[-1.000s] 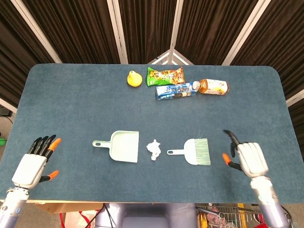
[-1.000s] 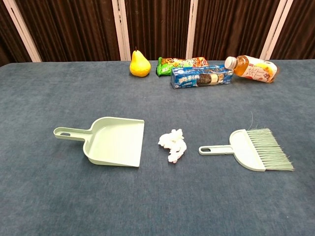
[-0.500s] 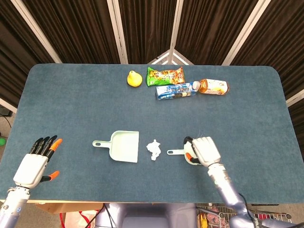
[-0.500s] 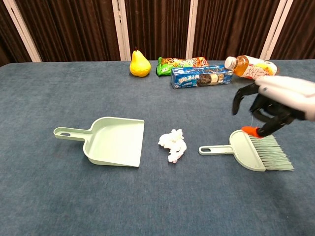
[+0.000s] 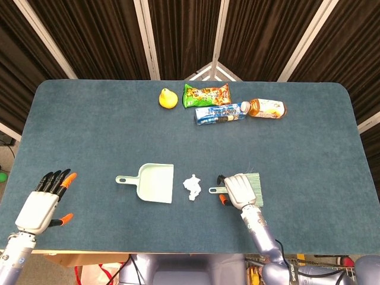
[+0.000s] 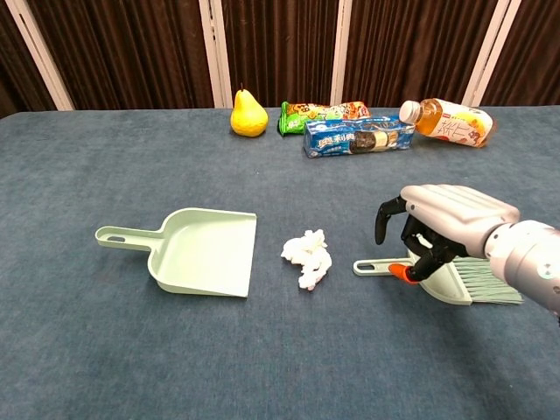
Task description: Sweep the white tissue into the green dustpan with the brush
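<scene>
Now your right hand [image 6: 435, 229] hovers, fingers curled but empty, over the brush [image 6: 468, 282] near the bench's front edge; take its stiff, light handle. Left hand [image 5: 44, 200] stays spread.

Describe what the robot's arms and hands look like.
The left hand and the right hand each have a pale silver-grey shell over the back, black fingers and orange tips. The forearms are smooth silver-grey tubes. A cable and dark markings can be made out on the right arm.

The blue cookie pack [image 6: 359, 137] bears Chinese characters too small to read.
</scene>
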Controlling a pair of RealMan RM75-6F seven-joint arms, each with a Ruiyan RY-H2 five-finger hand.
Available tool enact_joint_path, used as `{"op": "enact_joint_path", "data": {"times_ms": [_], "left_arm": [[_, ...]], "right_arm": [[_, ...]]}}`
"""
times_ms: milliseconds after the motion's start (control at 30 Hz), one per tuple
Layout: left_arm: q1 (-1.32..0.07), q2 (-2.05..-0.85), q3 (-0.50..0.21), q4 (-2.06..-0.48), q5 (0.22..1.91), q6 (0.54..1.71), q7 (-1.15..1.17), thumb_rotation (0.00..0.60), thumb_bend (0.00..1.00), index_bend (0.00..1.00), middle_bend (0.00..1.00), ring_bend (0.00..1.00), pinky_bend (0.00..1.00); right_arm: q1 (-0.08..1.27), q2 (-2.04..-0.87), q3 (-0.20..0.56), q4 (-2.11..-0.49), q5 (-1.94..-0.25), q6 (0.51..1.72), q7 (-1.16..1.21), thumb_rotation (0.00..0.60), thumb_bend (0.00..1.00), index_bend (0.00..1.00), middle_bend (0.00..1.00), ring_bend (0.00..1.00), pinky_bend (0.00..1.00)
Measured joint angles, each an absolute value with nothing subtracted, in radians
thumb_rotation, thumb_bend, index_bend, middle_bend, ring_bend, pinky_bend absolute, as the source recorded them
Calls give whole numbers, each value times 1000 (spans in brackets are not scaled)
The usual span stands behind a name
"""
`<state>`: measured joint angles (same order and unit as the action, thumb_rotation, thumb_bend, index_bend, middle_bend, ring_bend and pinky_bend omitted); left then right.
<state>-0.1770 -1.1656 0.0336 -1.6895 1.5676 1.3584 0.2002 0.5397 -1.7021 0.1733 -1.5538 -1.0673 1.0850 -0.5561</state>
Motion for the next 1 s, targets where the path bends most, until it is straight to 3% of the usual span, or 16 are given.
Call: {"op": "enact_joint_path", "data": {"times_ms": [567,667,833,1000], "left_arm": [[-180,-1160,34,-1692,1568,1357,184,600,0,0,0,0,0],[-180,-1160,35,-1692,1569,1356,182,600,0,0,0,0,0],[-181,-1159,35,-1692,1565,1353,184,600,0,0,0,0,0],[-181,-1159,36,-1692,1562,1351,186,600,0,0,0,0,0]], "right_arm": [[544,-1765,142,-1452,-1051,1099,-554,600,344,453,863,917,795],[545,-1774,141,-1435,-1046,1095,-551,600,381,562,863,918,795],[545,-1776,140,-1427,-1050,1093,-537,600,545,828,863,917,795],[544,-1763,144,-1444,-1057,1095,-520,600,557,864,863,918,795]]}}
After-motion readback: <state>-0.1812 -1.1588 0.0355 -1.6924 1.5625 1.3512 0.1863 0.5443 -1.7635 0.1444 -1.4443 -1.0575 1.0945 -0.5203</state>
